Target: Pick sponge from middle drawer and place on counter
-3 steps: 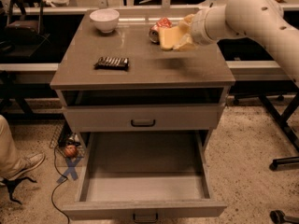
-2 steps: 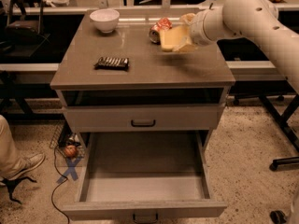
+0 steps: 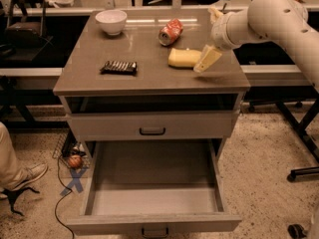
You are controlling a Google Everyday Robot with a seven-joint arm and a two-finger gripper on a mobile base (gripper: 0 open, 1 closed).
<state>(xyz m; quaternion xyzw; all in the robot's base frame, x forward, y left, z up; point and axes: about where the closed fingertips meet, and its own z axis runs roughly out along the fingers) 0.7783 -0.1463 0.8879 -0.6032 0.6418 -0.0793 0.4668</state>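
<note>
The pale-yellow sponge lies flat on the counter, right of centre, just in front of the red can. My gripper hangs at the sponge's right end, low over the counter near its right edge. It is open and holds nothing. One pale finger points down towards the counter, just beside the sponge. The middle drawer is pulled fully out below, and its grey floor is bare.
A white bowl stands at the counter's back left. A dark ribbed snack bar lies at the front left. A closed drawer front with a black handle sits above the open drawer. A person's foot is at the left, and a chair base at the right.
The sponge was held in the gripper above the counter by the can. Now it lies on the counter and the gripper has let go and sits to its right.
</note>
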